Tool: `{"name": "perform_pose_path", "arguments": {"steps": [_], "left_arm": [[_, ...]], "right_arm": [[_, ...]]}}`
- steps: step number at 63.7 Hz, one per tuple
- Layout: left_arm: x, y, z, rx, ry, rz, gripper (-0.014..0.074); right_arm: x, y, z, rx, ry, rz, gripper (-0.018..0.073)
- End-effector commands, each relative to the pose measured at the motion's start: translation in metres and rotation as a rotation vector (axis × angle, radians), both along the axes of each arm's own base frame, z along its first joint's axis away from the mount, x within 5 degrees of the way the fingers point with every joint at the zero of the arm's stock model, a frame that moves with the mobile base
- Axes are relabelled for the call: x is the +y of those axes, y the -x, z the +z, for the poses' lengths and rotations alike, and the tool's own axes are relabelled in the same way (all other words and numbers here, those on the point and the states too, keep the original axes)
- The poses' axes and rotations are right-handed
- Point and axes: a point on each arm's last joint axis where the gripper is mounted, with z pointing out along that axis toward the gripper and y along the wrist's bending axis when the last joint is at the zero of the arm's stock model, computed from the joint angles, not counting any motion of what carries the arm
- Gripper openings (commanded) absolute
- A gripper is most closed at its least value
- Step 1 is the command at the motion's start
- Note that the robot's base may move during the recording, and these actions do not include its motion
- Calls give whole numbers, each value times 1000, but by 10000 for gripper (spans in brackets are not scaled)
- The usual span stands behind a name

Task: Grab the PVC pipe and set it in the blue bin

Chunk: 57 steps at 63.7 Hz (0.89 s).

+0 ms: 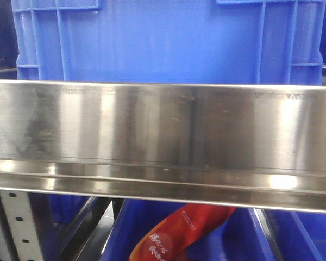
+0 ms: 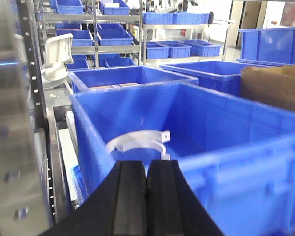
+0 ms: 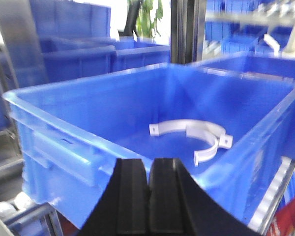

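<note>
Setting: warehouse racking, rows of blue crates on steel shelves; the front view is filled by a steel shelf rail (image 1: 163,130), with a red packet (image 1: 179,234) in a crate below it.
Left gripper (image 2: 146,196): fingers pressed together, nothing held between them; it is poised just short of the near wall of the blue bin (image 2: 226,167).
Right gripper (image 3: 148,196): fingers likewise closed flat on each other and empty, facing the bin from its own side.
PVC pipe (image 3: 12,206): judged to be the curved white piece lying inside the blue bin. The identification is tentative.
Bin contents: one curved white PVC pipe is lying on the floor; this is the task's item.
Further back: a white moulded part (image 2: 56,56) is seen on a shelf at left; its kind cannot be told.
Handling, as judged: light, rigid, not fragile; smooth plastic, so slip and rolling are expected.
Grip point, as judged: the curved body should be taken across its middle rather than by an end; the fingers must be opened first.
</note>
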Motion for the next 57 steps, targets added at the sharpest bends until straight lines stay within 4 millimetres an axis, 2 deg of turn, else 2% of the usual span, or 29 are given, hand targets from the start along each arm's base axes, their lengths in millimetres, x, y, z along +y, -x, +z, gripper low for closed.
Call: {"name": "perform_pose_path", "arguments": {"steps": [1,11,21,41,50,57], "left_arm": [[4,9,-4,-42,29,-7,-111],[8,15,-5,-52,35,-7,-111],[8,15,-5,-52,35,-7,-111],[8,15,-5,-52,35,-7,-111],[8,15,-5,-52,35,-7,-111],[8,15,-5,-52,35,-7,-111]], "right_arm": [[-5,9,5,-63,-22,-8,-168],[-10,18,11,-111,-63,-6,-168],[-10,19,17,-167,-92,-13,-168],[-10,17,14,-172,-93,-16,-168],[-10,13,-8,-204,-111,-36,-168],[-17,12,-43,-209,-106,-105,-168]]}}
